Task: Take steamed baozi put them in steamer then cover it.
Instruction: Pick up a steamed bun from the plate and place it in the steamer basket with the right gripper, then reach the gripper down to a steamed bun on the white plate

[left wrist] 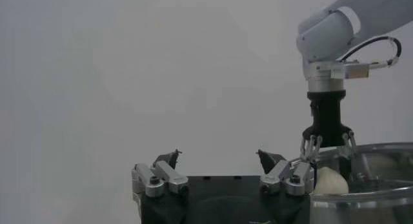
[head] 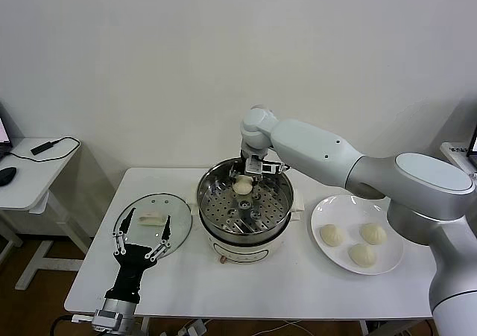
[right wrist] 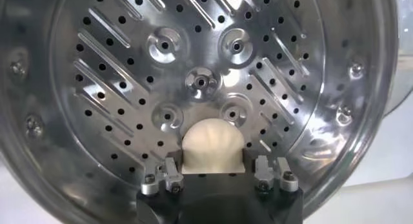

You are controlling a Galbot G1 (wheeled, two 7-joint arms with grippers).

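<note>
Nearest the head camera, the left gripper (head: 139, 245) hangs spread wide and empty above the cover (head: 151, 224) lying on the desk (head: 298, 284). Over the steamer (head: 245, 205), the right gripper (head: 244, 184) opens its fingers around one baozi (right wrist: 212, 146) (three more sit on the plate (head: 357, 234)).

In the right wrist view the right gripper (right wrist: 213, 170) hides the lower part of the baozi (right wrist: 213, 141). The steamer (right wrist: 361, 115) rim is cut off from 4 to 8 o'clock. In the left wrist view the steamer (left wrist: 361, 203) is cropped at 4 o'clock.
</note>
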